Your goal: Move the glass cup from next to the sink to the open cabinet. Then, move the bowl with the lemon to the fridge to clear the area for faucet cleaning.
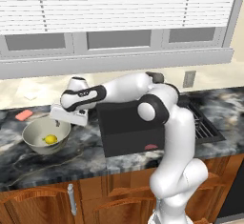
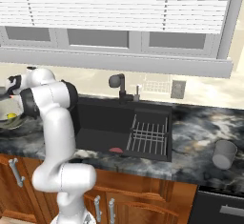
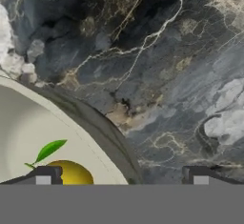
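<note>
Watching the left base view, I had the arm stretched out to the left over the dark marbled counter (image 1: 119,163), its gripper (image 1: 66,119) hanging just above the far right rim of the bowl (image 1: 33,135). The lemon (image 1: 50,139) lay inside that bowl, towards its right side, leaf showing green in the hand view. From the hand camera I saw the gripper (image 3: 121,176) spread wide, released and holding nothing: one fingertip (image 3: 44,175) stood over the bowl's (image 3: 28,132) pale inside, right by the lemon (image 3: 71,173), and the other stood outside over bare stone, so the rim ran between them. Whether either tip touched the rim I could not tell.

The bowl sat on the counter just left of the sink (image 2: 124,123), whose wire rack (image 2: 148,136) filled its right half. The faucet (image 2: 118,86) stood behind the basin. The glass cup (image 2: 224,154) stood upright on the counter well to the right of the sink, far from the gripper.
</note>
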### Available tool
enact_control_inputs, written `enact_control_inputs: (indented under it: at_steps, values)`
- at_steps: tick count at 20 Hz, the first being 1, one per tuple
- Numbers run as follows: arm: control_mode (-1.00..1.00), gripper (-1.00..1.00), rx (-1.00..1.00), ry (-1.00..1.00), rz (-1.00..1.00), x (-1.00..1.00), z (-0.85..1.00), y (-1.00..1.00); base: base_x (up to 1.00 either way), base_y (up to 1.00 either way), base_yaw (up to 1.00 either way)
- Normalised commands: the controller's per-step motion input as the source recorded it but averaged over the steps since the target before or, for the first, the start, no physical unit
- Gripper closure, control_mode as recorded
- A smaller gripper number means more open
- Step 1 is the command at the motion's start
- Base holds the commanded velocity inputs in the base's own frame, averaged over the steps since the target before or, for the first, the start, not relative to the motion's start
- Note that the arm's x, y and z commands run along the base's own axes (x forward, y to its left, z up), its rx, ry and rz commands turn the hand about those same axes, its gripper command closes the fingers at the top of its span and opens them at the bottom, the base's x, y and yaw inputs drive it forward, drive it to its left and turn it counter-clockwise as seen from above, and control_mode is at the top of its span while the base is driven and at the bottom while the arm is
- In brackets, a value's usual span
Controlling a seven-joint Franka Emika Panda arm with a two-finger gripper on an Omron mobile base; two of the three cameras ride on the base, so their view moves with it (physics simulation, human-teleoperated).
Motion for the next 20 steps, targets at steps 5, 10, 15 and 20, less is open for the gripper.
enact_control_inputs:
  at_steps: [5, 10, 15, 20]
  values:
    - [-1.00, -1.00, 0.00, 0.00, 0.00, 0.00, -0.25, 0.15, 0.00, 0.00, 0.00]
    - [-1.00, 1.00, 0.02, 0.00, 0.00, 0.00, -0.06, 0.05, 0.00, 0.00, 0.00]
    - [-1.00, 1.00, 0.00, -0.04, 0.00, -0.11, 0.01, 0.00, 0.00, 0.00, 0.00]
    - [-1.00, 1.00, 0.02, -0.11, 0.00, -0.23, 0.44, -0.05, 0.00, 0.00, 0.00]
